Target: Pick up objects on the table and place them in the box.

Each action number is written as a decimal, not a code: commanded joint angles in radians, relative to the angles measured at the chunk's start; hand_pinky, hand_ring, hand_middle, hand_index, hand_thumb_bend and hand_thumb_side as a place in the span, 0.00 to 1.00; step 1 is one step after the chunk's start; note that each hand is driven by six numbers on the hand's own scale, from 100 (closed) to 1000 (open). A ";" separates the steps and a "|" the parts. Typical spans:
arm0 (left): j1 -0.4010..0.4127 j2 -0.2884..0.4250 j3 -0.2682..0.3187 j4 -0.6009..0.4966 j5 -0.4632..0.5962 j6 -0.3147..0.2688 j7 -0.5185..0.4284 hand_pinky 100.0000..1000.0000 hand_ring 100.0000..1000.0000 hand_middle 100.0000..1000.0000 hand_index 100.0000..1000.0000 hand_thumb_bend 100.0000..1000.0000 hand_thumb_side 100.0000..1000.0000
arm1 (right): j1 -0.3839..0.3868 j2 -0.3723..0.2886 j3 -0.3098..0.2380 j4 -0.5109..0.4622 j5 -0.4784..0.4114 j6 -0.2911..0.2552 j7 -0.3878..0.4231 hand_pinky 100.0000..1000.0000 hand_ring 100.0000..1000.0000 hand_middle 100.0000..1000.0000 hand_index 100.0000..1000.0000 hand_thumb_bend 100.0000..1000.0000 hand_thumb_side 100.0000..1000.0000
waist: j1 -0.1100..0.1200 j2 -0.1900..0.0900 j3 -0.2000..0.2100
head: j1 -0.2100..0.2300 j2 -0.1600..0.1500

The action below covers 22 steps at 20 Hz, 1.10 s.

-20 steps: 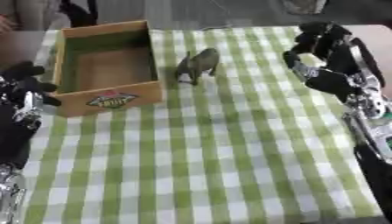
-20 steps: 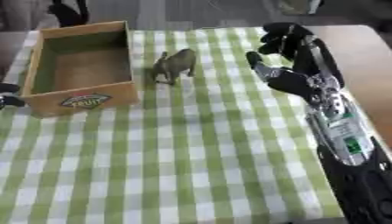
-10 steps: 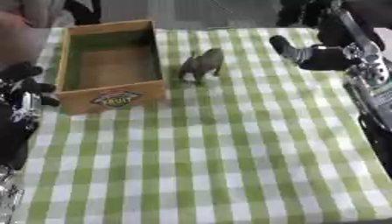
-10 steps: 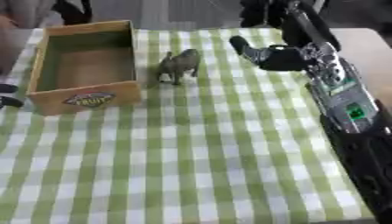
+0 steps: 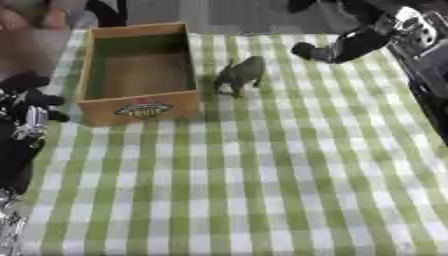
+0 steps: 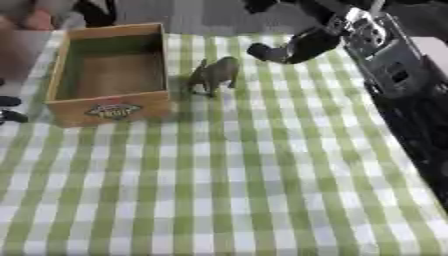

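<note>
While the right hand [image 6: 293, 47] hangs at the upper right of the frame, one dark finger or thumb reaches toward the toy [image 6: 214, 75], with a gap of cloth between them; the other fingers run up out of the top edge, so I cannot tell whether the hand is spread or curled. That grey four-legged animal stands upright on the green-and-white checked cloth [image 5: 262, 170], just right of the box [image 5: 140, 70] and apart from its wall. Open-topped and wooden, the box sits in the upper left with nothing inside and a label on its near side. At the left edge, level with the box's near corner, the left hand [image 5: 26, 107] rests, fingers open, holding nothing.
</note>
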 commanded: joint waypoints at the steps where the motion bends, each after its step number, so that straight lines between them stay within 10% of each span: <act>1: -0.008 0.015 -0.004 -0.011 0.001 -0.001 -0.005 0.46 0.57 0.66 0.75 0.00 0.11 | -0.057 0.022 -0.003 0.101 0.104 -0.047 0.034 0.73 0.72 0.67 0.80 0.36 0.14 | 0.001 -0.018 0.007 | -0.004 0.008; 22: -0.024 0.008 -0.013 -0.016 0.009 0.004 -0.017 0.46 0.57 0.66 0.75 0.00 0.11 | -0.184 0.173 -0.071 0.468 0.799 -0.170 -0.141 0.89 0.92 0.86 0.87 0.38 0.33 | 0.007 -0.009 0.092 | -0.025 0.003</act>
